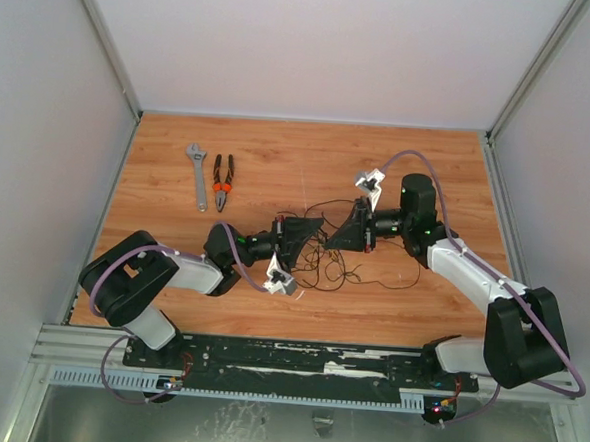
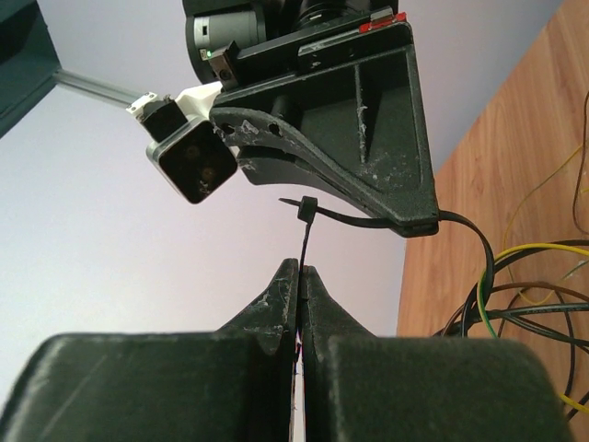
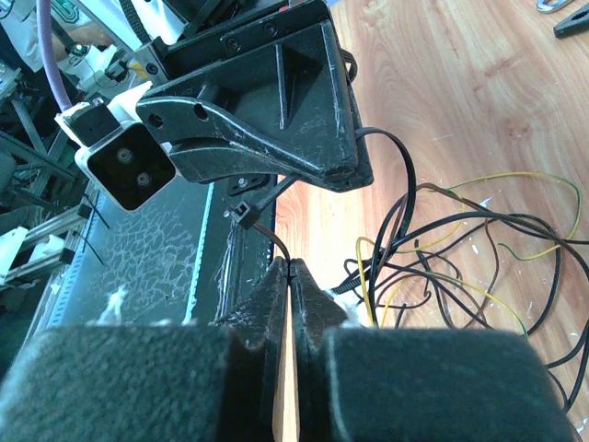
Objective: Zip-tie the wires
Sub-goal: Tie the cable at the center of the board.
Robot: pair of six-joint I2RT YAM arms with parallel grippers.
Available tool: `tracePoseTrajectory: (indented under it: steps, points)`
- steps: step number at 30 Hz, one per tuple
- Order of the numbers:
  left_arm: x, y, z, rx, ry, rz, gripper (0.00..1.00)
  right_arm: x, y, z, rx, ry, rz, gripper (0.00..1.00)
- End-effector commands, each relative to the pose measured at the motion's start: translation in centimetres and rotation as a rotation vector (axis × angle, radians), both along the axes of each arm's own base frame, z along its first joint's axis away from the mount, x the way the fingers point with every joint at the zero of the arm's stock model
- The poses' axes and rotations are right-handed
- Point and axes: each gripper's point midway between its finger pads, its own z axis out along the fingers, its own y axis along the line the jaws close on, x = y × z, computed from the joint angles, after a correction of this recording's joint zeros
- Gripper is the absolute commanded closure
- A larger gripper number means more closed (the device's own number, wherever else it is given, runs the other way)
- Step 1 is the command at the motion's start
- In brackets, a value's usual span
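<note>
The zip tie (image 2: pixel 305 235) is a thin black strip threaded through its own head, and its loop (image 3: pixel 406 175) curves round the wires (image 1: pixel 362 267). The wires are a loose tangle of thin black and olive-yellow strands (image 3: pixel 460 267) on the wooden table, just right of centre. My left gripper (image 1: pixel 310 232) is shut on the strip just below the head, seen in the left wrist view at the gripper (image 2: pixel 301 267). My right gripper (image 1: pixel 340 234) faces it closely and is shut on the strip on the other side of the head, seen at the gripper (image 3: pixel 291 267).
Orange-handled pliers (image 1: pixel 222 182) and a grey wrench (image 1: pixel 197 175) lie at the back left of the table. White walls enclose the table on three sides. A black rail (image 1: pixel 307 360) runs along the near edge.
</note>
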Motion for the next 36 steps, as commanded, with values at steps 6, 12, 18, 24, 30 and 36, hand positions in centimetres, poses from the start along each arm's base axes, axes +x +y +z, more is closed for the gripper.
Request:
tracePoseTrajectory:
  steps: [6, 12, 18, 24, 30, 36]
  points:
    - [-0.4, 0.0, -0.4, 0.008, -0.034, 0.008, 1.0, 0.5, 0.4, 2.1, 0.024, -0.056, -0.012, 1.0]
    - [0.0, 0.1, -1.0, 0.033, -0.034, 0.031, 1.0, 0.6, 0.5, 2.2, 0.026, -0.04, -0.006, 1.0]
    - [-0.1, 0.0, -1.3, 0.034, -0.031, 0.026, 1.0, 0.7, 0.7, 1.7, 0.016, 0.005, 0.012, 1.0]
    - [-0.2, -0.1, -1.3, 0.029, -0.029, 0.022, 1.0, 1.1, 0.9, 1.9, 0.019, 0.004, -0.01, 1.0]
    - [-0.3, -0.1, -1.5, 0.027, -0.022, 0.018, 1.0, 1.3, 1.0, 2.8, 0.037, -0.019, -0.037, 1.0]
    - [-0.4, -0.1, -1.2, 0.019, -0.026, 0.018, 1.0, 1.7, 1.0, 2.3, 0.017, 0.02, -0.061, 1.0]
